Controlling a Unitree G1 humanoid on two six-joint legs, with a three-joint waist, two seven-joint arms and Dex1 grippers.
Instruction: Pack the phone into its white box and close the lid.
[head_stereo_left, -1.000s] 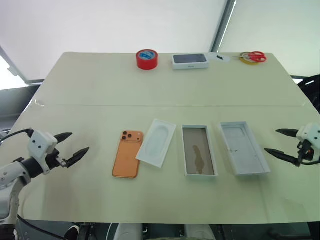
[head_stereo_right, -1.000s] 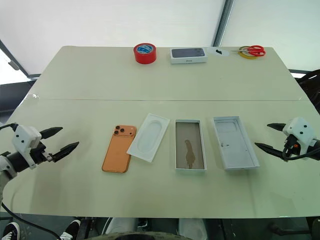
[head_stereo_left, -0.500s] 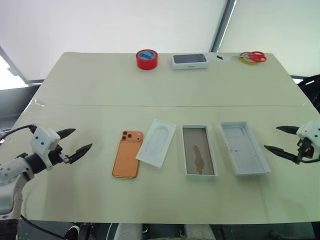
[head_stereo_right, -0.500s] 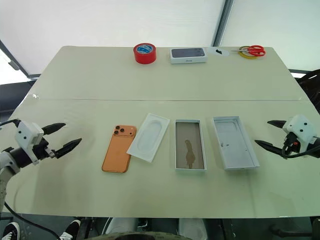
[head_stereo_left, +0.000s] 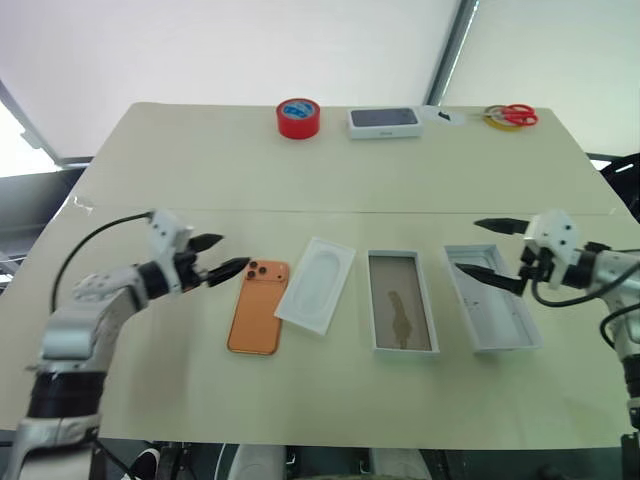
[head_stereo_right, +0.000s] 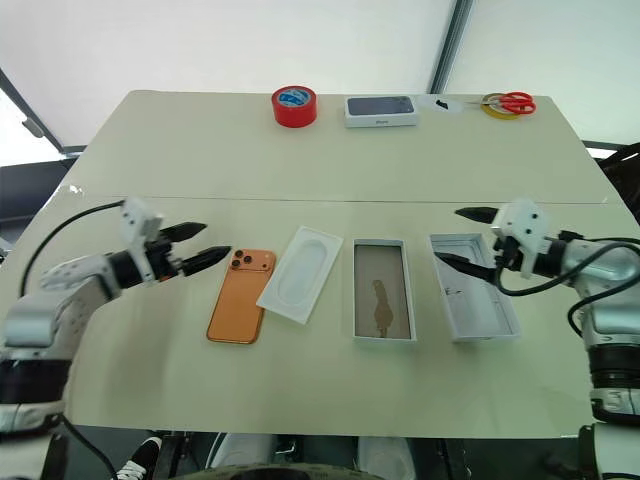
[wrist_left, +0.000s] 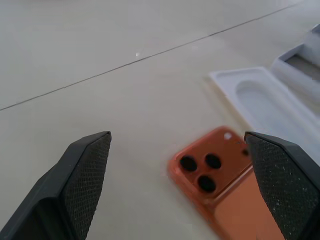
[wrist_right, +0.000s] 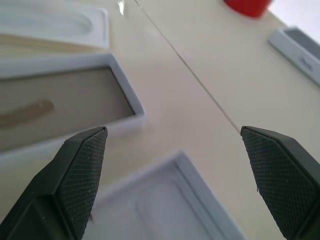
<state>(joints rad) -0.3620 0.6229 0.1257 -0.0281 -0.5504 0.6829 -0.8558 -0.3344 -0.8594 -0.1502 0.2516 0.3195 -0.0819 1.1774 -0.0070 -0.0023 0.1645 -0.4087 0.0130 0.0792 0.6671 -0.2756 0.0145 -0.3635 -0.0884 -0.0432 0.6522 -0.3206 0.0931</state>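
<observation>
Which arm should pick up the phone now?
Left. Its open claw sits right beside the phone at the camera end. The right claw, also open, is over the lid.

1. The phone (head_stereo_left: 256, 306) has a smooth orange back with a satin, metallic sheen; its lenses are glossy black.
2. The white box (head_stereo_left: 400, 313) looks like matt cardboard, with a dull brownish floor.
3. The lid (head_stereo_left: 492, 310) is matt, pale card inside.
4. The moulded insert (head_stereo_left: 317, 283) is thin, smooth white.
5. The left fingertips (wrist_left: 82, 175) are black with a fine, rough texture.
6. The table (head_stereo_left: 300, 190) is matt beige.
</observation>
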